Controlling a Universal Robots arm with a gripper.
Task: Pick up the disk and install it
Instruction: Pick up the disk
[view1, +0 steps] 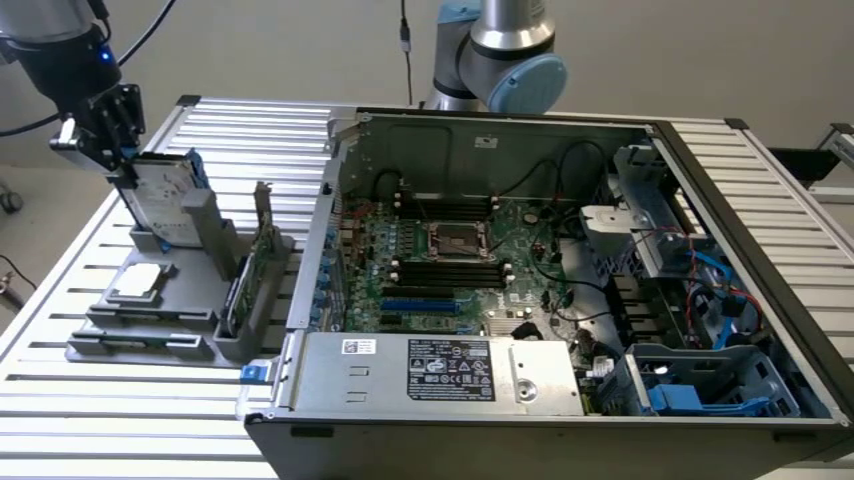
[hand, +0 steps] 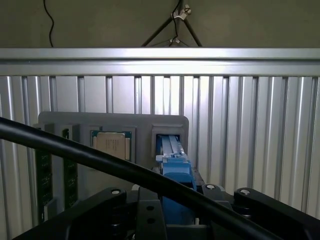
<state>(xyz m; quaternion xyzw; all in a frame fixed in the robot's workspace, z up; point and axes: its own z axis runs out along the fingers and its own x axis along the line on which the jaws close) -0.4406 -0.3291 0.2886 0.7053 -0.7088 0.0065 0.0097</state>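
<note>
The end effector (view1: 124, 160) stands at the top edge of the disk (view1: 163, 197), its jaws partly closed with the disk's blue plastic bracket clamped between them. In the wrist view that blue bracket (hand: 175, 172) runs straight out from between the black end effector (hand: 175, 207) bodies. The disk stands upright on edge directly below the end effector, its lower end at the slot of the grey holder (view1: 144, 322); whether it has cleared the slot cannot be told. Its silver-grey face carries no writing that can be read. Just in front of the disk on the same holder lies a small square silver chip (view1: 140, 283), whose top in the wrist view (hand: 111, 144) shows faint print too fine to read. An upright green circuit card (view1: 256, 262) stands in the holder on the side away from the end effector, towards the open computer case (view1: 481, 135). The case lies well apart from the end effector on the ribbed metal surface (view1: 254, 128), motherboard (view1: 441, 265) exposed. Its power supply (view1: 441, 370) bears a black label crowded with white text and certification marks, none legible, beside a small white barcode sticker (view1: 360, 346). A black cable (hand: 100, 161) crosses the wrist view.
</note>
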